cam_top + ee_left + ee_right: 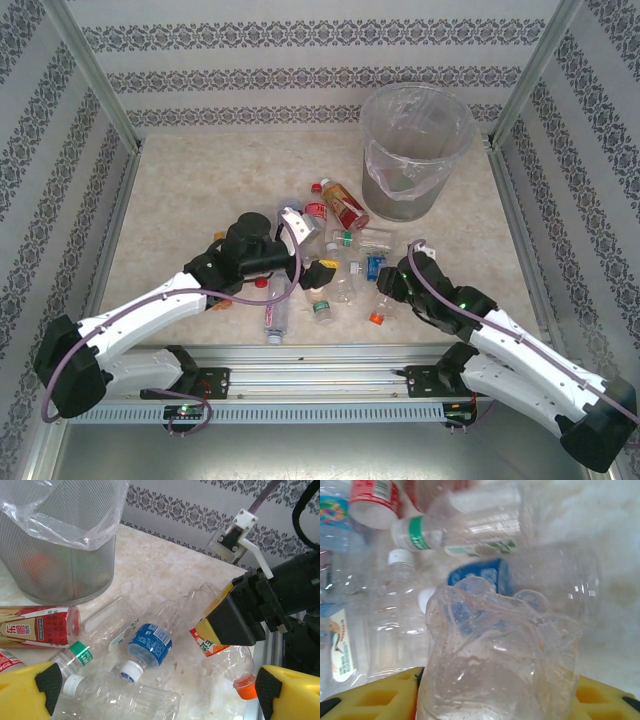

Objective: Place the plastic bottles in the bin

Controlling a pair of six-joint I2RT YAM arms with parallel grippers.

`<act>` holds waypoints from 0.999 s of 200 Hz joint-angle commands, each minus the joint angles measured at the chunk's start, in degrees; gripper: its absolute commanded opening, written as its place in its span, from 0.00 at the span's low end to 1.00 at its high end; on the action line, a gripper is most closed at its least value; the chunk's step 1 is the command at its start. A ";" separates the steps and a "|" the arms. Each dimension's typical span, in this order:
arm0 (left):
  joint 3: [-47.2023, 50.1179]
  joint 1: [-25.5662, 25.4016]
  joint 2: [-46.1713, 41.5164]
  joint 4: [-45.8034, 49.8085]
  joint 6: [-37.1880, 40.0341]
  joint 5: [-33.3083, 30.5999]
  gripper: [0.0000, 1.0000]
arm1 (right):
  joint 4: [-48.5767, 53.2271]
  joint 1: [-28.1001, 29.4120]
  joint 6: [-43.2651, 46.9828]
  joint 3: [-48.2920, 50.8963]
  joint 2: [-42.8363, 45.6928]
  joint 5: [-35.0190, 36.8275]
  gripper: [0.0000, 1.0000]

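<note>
My right pincer [492,702] clamps the base of a clear orange-capped bottle [227,662], ready to carry it to the bin [415,150] well ahead, while my left pincer [160,694] hangs wide open over the bottle pile [345,265].

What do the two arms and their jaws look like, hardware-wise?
The left arm and right arm match: white link shells, black joints and black base ends. A purple cable runs along each. A small green light glows on the right arm. The jaws are yellow blocks with black inner patches, on black bodies.
</note>
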State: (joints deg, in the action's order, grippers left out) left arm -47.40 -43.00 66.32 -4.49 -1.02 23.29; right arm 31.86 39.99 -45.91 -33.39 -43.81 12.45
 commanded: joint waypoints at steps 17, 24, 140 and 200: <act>1.75 -0.06 -2.32 -8.09 -5.07 0.85 1.00 | 1.72 -1.37 13.98 -9.15 -1.56 1.33 0.54; 1.92 -0.06 -2.58 -8.83 -5.45 1.03 1.00 | 1.85 -1.57 15.67 -10.85 -2.25 1.43 0.54; 3.37 -0.01 -6.11 -13.42 -6.85 0.04 1.00 | 2.01 -10.95 35.32 -44.84 -20.31 1.29 0.53; 3.34 0.03 -6.64 -11.99 -4.36 -2.10 1.00 | 1.93 -20.01 37.14 -62.24 -32.52 -4.30 0.53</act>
State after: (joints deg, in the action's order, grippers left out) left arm -44.47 -43.00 60.77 -14.52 -6.66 22.20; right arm 33.93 22.52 -10.83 -89.30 -72.51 10.90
